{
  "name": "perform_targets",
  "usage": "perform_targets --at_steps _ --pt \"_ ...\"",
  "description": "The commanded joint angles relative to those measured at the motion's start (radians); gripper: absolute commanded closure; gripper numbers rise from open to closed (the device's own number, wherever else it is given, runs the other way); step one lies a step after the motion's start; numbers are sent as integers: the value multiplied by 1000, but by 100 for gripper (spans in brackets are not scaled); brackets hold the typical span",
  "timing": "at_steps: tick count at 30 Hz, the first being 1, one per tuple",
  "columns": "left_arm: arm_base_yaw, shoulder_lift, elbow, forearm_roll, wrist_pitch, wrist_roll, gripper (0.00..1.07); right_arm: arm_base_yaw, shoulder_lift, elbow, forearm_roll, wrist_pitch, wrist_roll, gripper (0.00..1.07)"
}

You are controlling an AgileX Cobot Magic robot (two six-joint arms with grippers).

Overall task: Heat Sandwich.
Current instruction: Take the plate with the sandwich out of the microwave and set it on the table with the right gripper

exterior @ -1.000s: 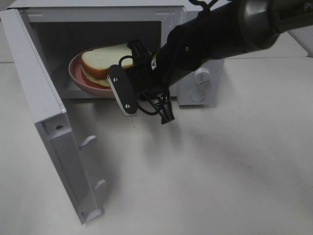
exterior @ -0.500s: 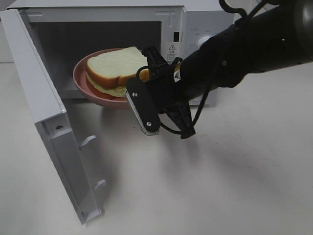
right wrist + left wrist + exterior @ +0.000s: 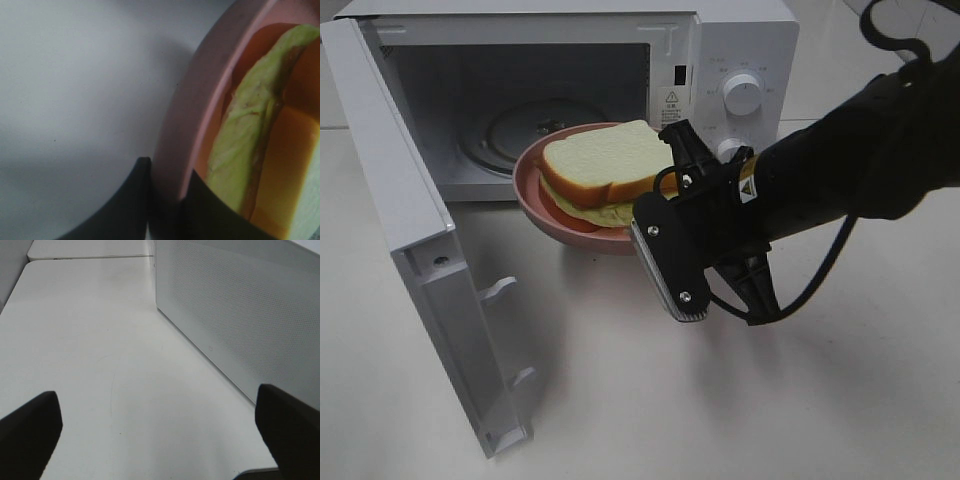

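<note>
with our right gripper point(image 3: 695, 205) clamped on the pink plate's point(image 3: 542, 205) rim, the sandwich point(image 3: 605, 170) hangs outside the open microwave point(image 3: 560, 90), so we judge unloading underway, needing level lowering.

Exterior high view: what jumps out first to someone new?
The sandwich on its pink plate, held in the air just in front of the open microwave. The right gripper is clamped on the plate's near rim, and the right wrist view shows the rim between its fingers. The microwave door hangs wide open on the left.
</note>
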Motion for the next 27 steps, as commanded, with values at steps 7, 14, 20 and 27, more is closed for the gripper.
perform_targets --at_steps 7,14,20,27 --pt "5 -20 5 -1 -12 -6 3 -5 -178 137 -5 -46 0 106" --pt "5 -20 5 -1 -12 -6 3 -5 -286 220 -5 -45 0 106" --pt "5 -20 5 -1 -12 -6 3 -5 -418 313 -5 -13 1 105" --pt "5 -20 5 -1 -12 -6 3 -5 -552 368 -11 69 5 105"
